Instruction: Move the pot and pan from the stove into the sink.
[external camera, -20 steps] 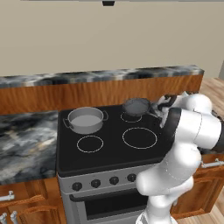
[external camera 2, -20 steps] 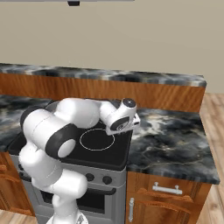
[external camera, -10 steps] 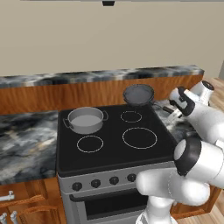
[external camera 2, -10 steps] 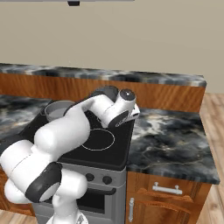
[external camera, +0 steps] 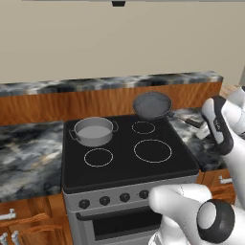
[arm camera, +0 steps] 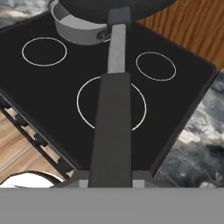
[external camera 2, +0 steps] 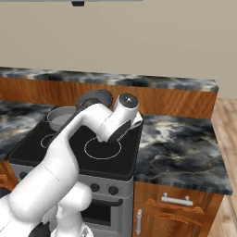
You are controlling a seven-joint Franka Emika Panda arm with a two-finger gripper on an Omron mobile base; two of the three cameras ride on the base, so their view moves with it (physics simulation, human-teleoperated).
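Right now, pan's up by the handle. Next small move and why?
Probably bring the pan forward over the stove, holding it level. The hand is shut on the pan's long handle, and the pan hangs tilted above the back burner, clear of the glass. The pot sits on its burner. The sink isn't visible, so direction is a guess.

Pan (arm camera: 109,5) cut off by top edge in hand view, only handle and underside visible; pot (external camera 2: 59,118) half hidden behind arm in right base view; jaws concealed beneath pan handle, grip contact not discernible; stove (external camera: 95,203) knobs too small to read.
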